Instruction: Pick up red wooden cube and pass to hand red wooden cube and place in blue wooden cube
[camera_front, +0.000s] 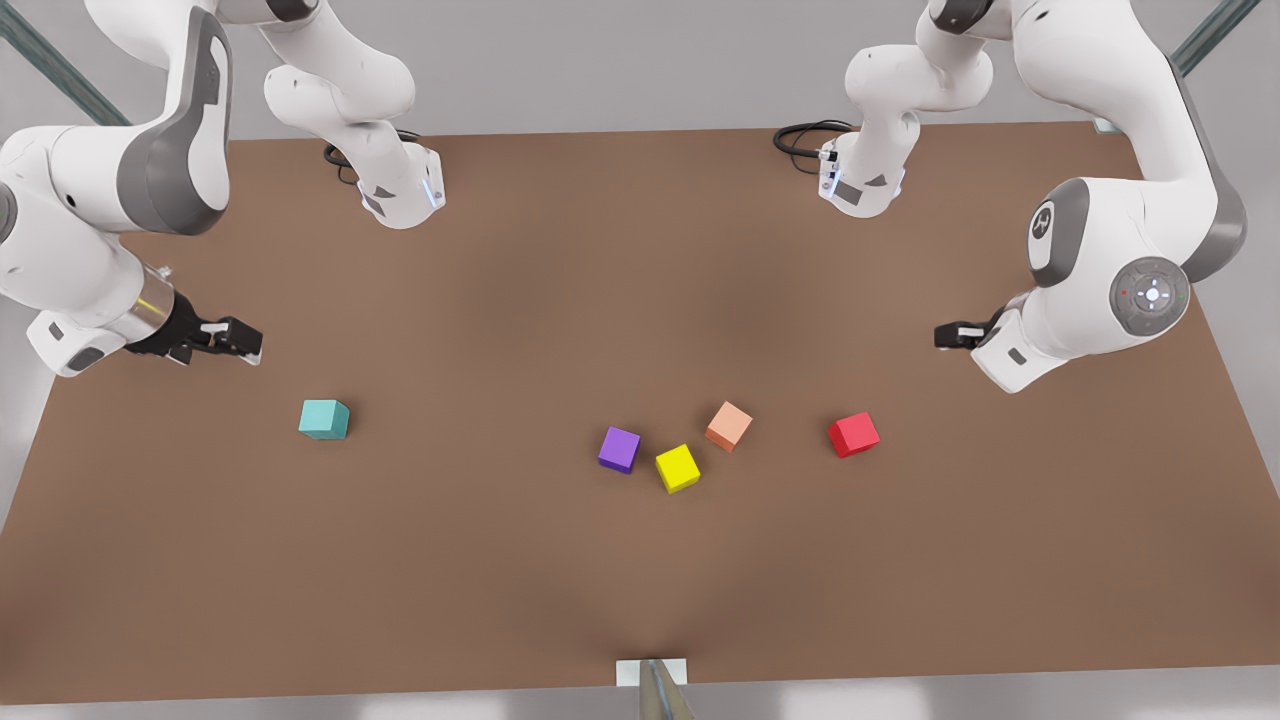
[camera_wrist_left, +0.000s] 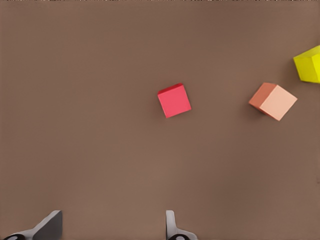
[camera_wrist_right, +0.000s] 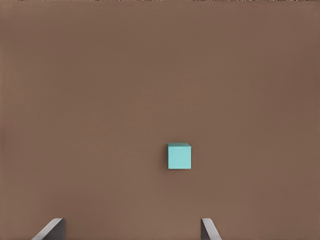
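Cubes are sitting apart on a brown wooden table. At the front view's left, the right gripper is hovering above the table with its jaws spread wide, the small teal blue wooden cube lying near it. Toward the middle, a purple cube, a yellow cube and a salmon-orange cube are clustering. The small bright red wooden cube is resting farther right, near the left gripper, which is hovering with jaws wide.
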